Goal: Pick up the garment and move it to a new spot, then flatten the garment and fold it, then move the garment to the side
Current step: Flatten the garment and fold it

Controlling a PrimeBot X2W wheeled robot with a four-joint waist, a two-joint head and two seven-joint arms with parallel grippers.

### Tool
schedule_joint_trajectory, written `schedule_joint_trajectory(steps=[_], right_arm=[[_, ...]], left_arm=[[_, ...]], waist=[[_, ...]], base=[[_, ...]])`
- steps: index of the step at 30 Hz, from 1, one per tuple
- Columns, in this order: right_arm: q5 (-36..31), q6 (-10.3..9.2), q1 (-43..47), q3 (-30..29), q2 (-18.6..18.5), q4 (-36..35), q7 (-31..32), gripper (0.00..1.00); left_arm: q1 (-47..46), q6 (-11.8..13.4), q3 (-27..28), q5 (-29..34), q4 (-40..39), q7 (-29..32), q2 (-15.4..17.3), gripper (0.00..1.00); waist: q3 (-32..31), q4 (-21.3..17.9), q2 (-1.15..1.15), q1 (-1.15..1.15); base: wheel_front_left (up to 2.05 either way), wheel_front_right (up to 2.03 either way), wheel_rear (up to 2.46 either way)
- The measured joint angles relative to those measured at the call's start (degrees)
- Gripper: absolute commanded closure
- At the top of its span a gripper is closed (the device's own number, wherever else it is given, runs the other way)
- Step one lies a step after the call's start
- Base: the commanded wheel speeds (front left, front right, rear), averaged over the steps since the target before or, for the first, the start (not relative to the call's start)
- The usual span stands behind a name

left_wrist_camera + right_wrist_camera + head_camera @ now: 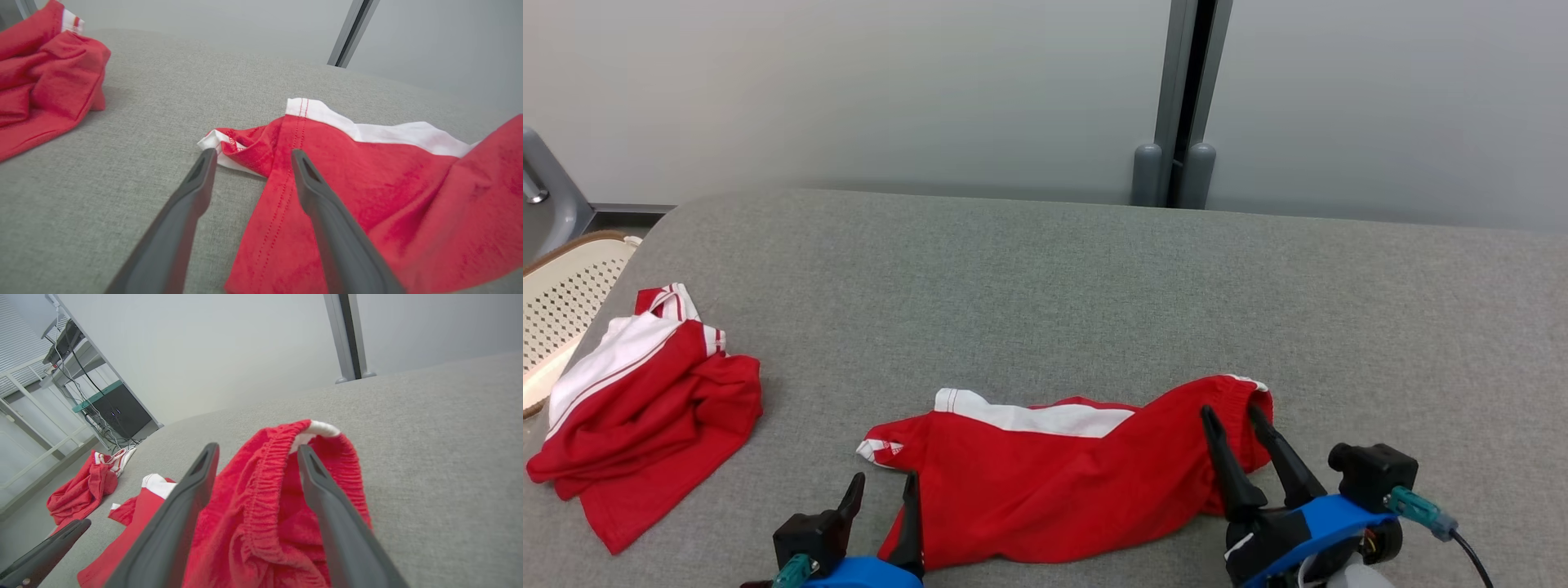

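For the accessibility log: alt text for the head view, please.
Red fabric garment with a white stripe lies spread across a grey cloth-covered table, the left gripper and right gripper at either end, jaws open. A second crumpled red-and-white garment lies at the left.

Red garment (1062, 482) with white band (1054, 418), red-and-white clothing heap (645, 408), grey cloth surface (1094, 278), cream perforated basket (564, 302)
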Motion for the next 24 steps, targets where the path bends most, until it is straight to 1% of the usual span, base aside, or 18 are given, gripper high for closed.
schedule_joint_trajectory(steps=[3, 9, 10, 11, 12, 15, 17, 20, 22, 24], right_arm=[[2.7, 0.00, -1.8, 0.4, -0.3, 2.1, 0.0, 0.00], [5.4, 0.00, -5.4, 0.7, -0.5, 8.2, 0.0, 0.00], [5.9, 0.00, -6.3, 0.8, -0.4, 9.0, 0.0, 0.16], [6.2, 0.00, -7.1, 1.0, -0.4, 9.8, 0.0, 0.71], [6.4, 0.00, -7.9, 1.2, -0.4, 10.6, 0.0, 1.00], [7.8, 0.00, -10.7, 1.4, -0.4, 12.3, 0.0, 1.00], [7.6, 0.00, -13.2, 0.8, -0.7, 11.3, 0.0, 1.00], [6.0, 0.00, -16.0, 1.1, -2.0, 5.9, 0.0, 1.00], [4.6, 0.00, -16.0, 3.7, -3.4, 1.9, 0.0, 1.00], [3.5, 0.00, -14.2, 7.6, -5.4, -1.4, 0.0, 1.00]], left_arm=[[0.0, -0.5, 0.9, 0.7, 0.0, 0.0, -0.3, 0.00], [0.0, -1.4, 1.7, 1.7, 0.2, 0.0, -0.6, 0.00], [-0.1, -1.5, 1.9, 1.8, 0.3, 0.0, -0.6, 0.00], [-0.1, -1.7, 2.0, 2.0, 0.3, 0.0, -0.7, 0.00], [-0.2, -1.9, 2.1, 2.0, 0.4, 0.0, -0.7, 0.00], [-0.5, -2.2, 2.4, 2.2, 0.5, 0.0, -0.7, 0.00], [-0.6, -2.4, 2.2, 2.0, 0.5, 0.0, -0.7, 0.00], [-0.8, -2.5, 2.1, 1.8, 0.4, 0.0, -0.8, 0.00], [-0.9, -2.5, 2.0, 1.4, 0.4, 0.0, -0.8, 0.00], [-0.8, -2.5, 1.8, 1.1, 0.4, 0.0, -0.8, 0.00]], waist=[[0.2, 0.0, 0.00, 0.00], [0.8, 0.4, 0.00, 0.00], [1.0, 0.5, 0.00, 0.00], [1.2, 0.6, 0.00, 0.00], [1.3, 0.7, 0.00, 0.00], [1.8, 1.0, 0.00, 0.00], [2.0, 1.2, 0.00, 0.00], [2.0, 1.3, 0.00, 0.00], [1.6, 1.2, 0.00, 0.01], [1.1, 1.1, 0.00, 0.00]], base=[[0.00, 0.00, 0.00], [0.00, 0.00, 0.00], [0.00, 0.00, 0.00], [0.00, 0.00, 0.00], [0.00, 0.00, 0.00], [0.00, 0.00, 0.00], [0.00, 0.00, 0.00], [0.00, 0.00, 0.00], [0.00, 0.00, 0.00], [0.00, 0.00, 0.00]])
